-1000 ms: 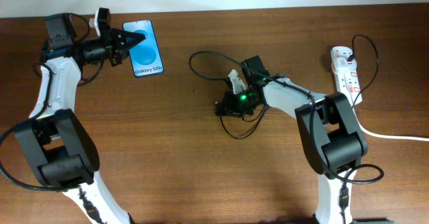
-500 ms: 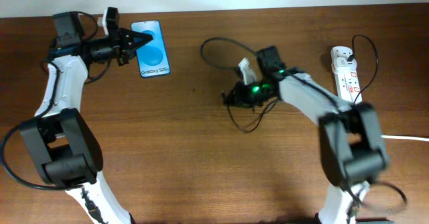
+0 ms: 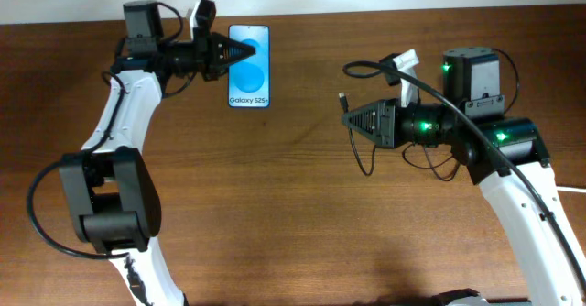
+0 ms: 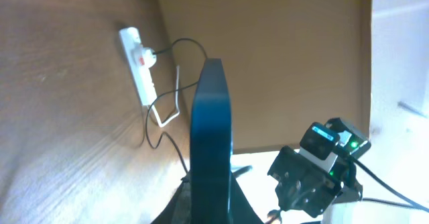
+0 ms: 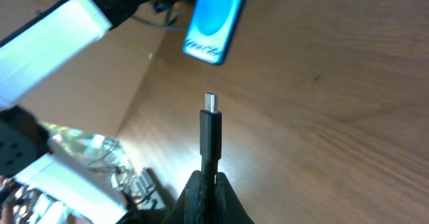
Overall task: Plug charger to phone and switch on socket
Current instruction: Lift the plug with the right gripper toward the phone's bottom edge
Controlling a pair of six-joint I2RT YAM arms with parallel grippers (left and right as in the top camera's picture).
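My left gripper is shut on the left long edge of the phone, whose blue screen faces up at the back of the table. In the left wrist view the phone stands edge-on between the fingers. My right gripper is shut on the charger's black plug, its metal tip pointing toward the phone, with a wide gap between them. The charger's thin cable loops behind. The socket shows only in the left wrist view; in the overhead view my right arm hides it.
The thick white cord leaves at the right edge. The raised right arm covers the table's right side. The left arm runs down the left side. Bare brown wood lies between the arms.
My left gripper has carried the phone to the right. My right gripper has lifted the plug off the table and moved right, pulling the cable along; the arm now stands higher.
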